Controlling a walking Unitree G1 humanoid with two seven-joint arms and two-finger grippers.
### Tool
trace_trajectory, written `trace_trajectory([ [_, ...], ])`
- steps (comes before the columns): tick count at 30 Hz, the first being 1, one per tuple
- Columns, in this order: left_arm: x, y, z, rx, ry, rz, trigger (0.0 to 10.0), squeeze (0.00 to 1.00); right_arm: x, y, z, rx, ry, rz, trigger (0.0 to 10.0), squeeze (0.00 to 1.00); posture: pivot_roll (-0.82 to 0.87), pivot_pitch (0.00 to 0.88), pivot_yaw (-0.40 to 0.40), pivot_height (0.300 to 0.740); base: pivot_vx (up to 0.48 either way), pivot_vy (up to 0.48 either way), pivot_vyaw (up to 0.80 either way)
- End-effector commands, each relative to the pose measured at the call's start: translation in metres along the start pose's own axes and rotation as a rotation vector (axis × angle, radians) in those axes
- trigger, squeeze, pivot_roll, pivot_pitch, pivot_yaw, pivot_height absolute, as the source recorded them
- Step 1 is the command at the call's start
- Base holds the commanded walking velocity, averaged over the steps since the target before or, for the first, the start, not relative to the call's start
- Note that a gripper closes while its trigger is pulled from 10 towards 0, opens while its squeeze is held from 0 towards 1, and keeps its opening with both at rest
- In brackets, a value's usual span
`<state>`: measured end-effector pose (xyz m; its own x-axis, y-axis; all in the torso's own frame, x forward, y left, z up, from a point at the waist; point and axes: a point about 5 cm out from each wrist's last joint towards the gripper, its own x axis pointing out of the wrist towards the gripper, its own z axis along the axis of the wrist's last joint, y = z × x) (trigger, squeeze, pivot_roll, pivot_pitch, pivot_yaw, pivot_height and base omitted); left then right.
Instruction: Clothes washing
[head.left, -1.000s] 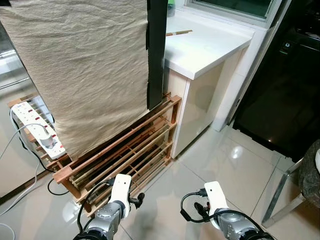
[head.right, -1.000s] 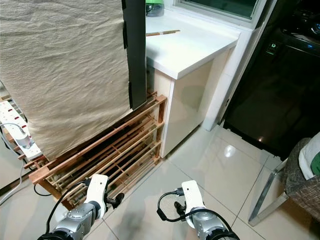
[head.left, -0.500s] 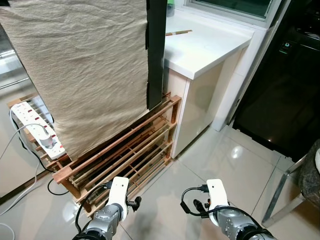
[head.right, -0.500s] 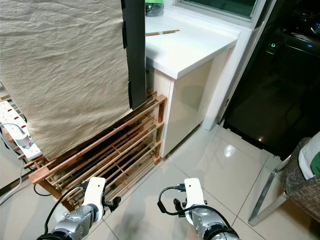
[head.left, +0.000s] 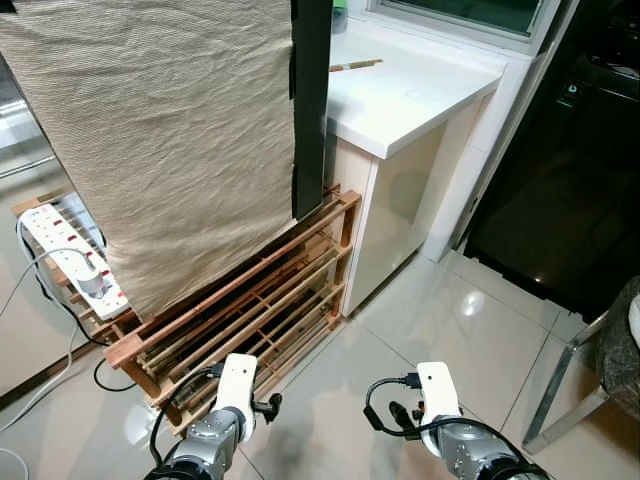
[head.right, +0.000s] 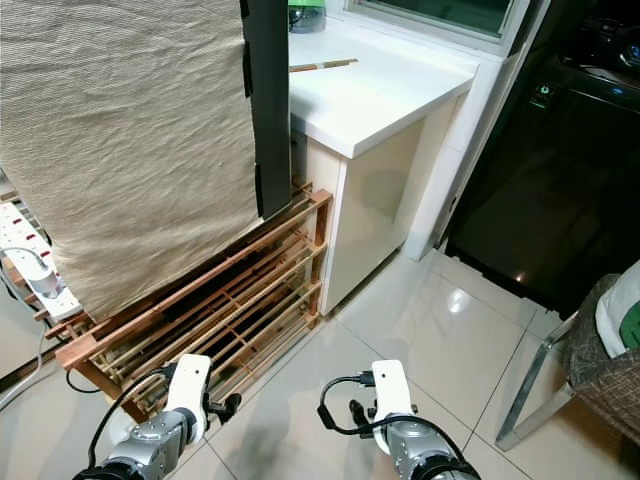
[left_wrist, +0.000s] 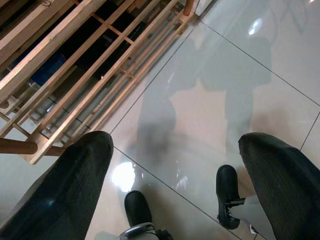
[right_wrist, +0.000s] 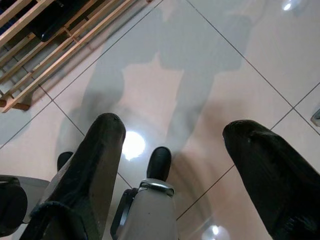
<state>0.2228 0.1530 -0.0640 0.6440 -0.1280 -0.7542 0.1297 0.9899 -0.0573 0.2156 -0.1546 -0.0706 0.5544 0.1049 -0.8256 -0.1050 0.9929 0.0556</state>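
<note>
Left eye view: we see scene barely shifted; left pincer (left_wrist: 170, 165) and right pincer (right_wrist: 172, 150) spread apart, holding nothing; washer (head.right: 560, 150) upper right, not nearer.

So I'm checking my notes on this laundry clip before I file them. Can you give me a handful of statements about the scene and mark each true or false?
1. A beige cloth hangs down over the wooden rack. True.
2. The left hand is shut on a garment. False: its fingers are spread open over bare floor tiles.
3. A white power strip lies on the white counter. False: it rests at the rack's left end, and a thin stick lies on the counter.
4. The right hand is open and holds nothing. True.
5. A dark appliance stands to the right of the counter. True.
</note>
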Motion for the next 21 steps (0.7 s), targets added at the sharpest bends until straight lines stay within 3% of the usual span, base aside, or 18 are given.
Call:
trace_trajectory([
  [1, 0.001, -0.0011, 0.004, 0.008, -0.005, -0.001, 10.0, 0.0, -0.0005, -0.0033, -0.0013, -0.002, 0.006, -0.01, 10.0, 0.0, -0.01, 0.0, -0.039, 0.74, 0.0, 0.0, 0.0],
  [16, 0.001, -0.0011, 0.004, 0.008, -0.005, -0.001, 10.0, 0.0, -0.0005, -0.0033, -0.0013, -0.002, 0.006, -0.01, 10.0, 0.0, -0.01, 0.0, -0.039, 0.74, 0.0, 0.0, 0.0],
  [21, 0.0022, -0.0069, 0.0047, 0.03, 0.003, -0.011, 10.0, 0.0, -0.0002, -0.0035, 0.0017, -0.048, 0.022, -0.002, 10.0, 0.0, -0.02, 0.0, -0.039, 0.74, 0.0, 0.0, 0.0],
])
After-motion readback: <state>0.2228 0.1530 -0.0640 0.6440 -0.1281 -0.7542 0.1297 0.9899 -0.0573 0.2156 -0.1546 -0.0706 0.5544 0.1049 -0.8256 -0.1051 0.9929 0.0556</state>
